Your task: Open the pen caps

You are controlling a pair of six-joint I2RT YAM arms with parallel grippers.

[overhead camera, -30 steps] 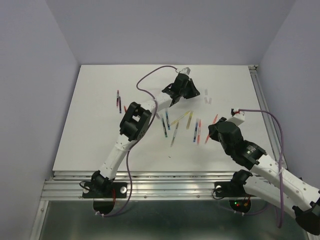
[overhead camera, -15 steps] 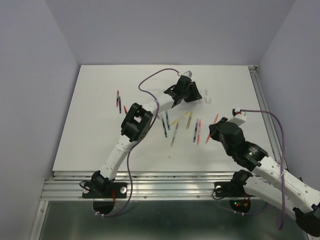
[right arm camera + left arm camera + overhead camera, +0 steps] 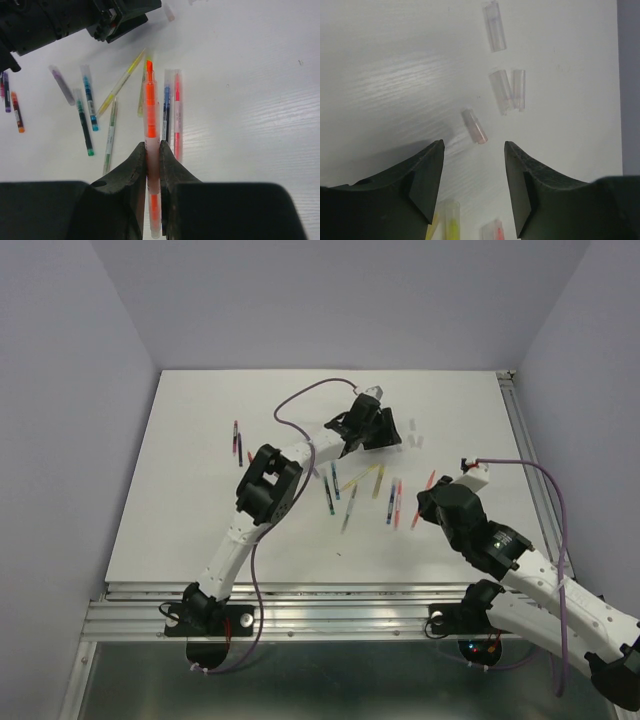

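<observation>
Left gripper (image 3: 473, 145) has just gone from nearly closed to about half open, and it has shifted slightly at the far middle of the white table (image 3: 200, 490). Its jaws now stand apart with nothing between the pads. A small pink-tinted translucent cap (image 3: 474, 126) lies flat on the table just ahead of the gap, touching neither finger, so it reads as a cap just dropped. 3 clear translucent caps (image 3: 501, 91) lie just beyond it: 2 side by side and touching, 1 farther off. In the top view this cap pile (image 3: 415, 434) sits right of the left gripper (image 3: 378, 430). Right gripper (image 3: 152, 147) is clamped narrow on an orange thin marker pen (image 3: 151, 115), held lengthwise over the table with its far tip looking bare. Judgement: this pen is done, and its cap is parked with the others. The scattered thin pens (image 3: 166, 110) in blue, pink, yellow and green lie mid-table near the right gripper (image 3: 428, 502). I can't tell which of them are capped.
</observation>
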